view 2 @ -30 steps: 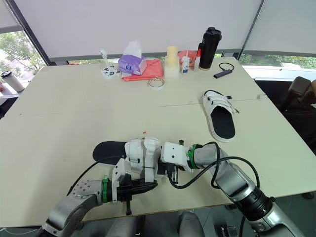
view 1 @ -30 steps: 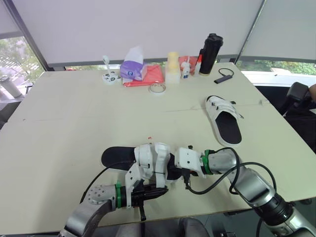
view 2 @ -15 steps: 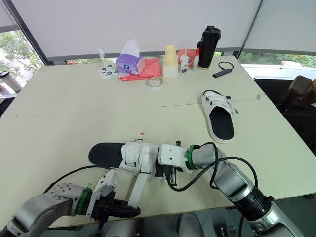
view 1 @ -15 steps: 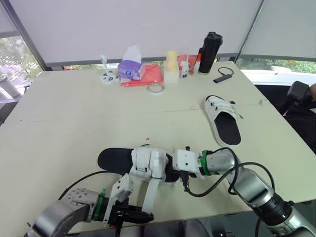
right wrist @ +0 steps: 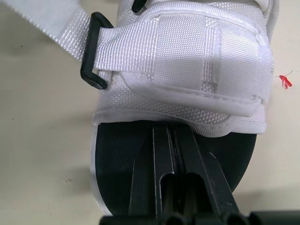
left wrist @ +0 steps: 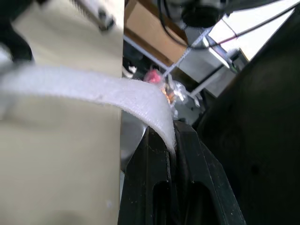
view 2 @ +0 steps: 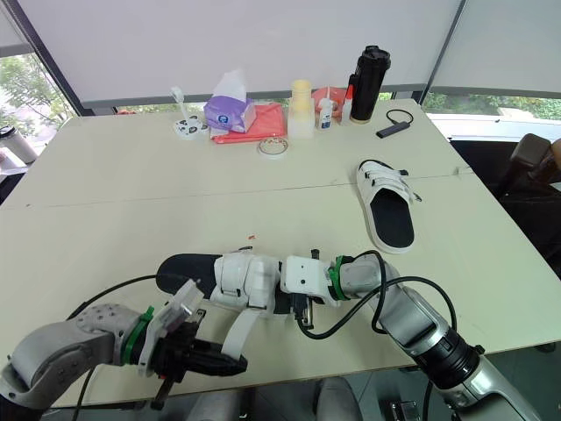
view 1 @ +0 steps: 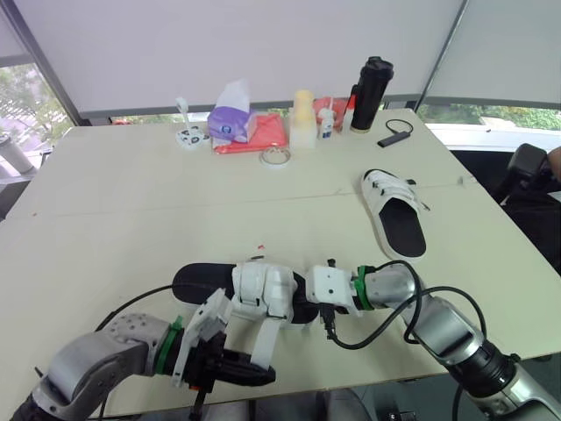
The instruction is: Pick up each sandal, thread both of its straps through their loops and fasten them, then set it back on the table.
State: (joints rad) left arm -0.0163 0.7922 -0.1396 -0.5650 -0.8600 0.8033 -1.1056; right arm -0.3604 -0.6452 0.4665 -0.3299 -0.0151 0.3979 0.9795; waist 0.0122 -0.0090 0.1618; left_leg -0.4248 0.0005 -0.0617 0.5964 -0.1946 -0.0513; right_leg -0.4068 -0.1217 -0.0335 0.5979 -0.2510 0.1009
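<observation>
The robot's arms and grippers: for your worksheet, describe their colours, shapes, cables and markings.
The left arm and right arm are silver-grey jointed tubes. Each wrist has a green ring and a white angular housing. The left gripper and right gripper each have two slim black fingers. A black cable loops beside each forearm.

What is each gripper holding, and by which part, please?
Left gripper: free end of white woven strap. Right gripper: shut over black-soled white sandal's footbed; grip unclear.

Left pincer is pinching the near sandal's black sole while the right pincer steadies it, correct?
No: the left pincer is pinching the near sandal's white strap, not its black sole, as the left wrist view shows. The right pincer does steady it.
</observation>
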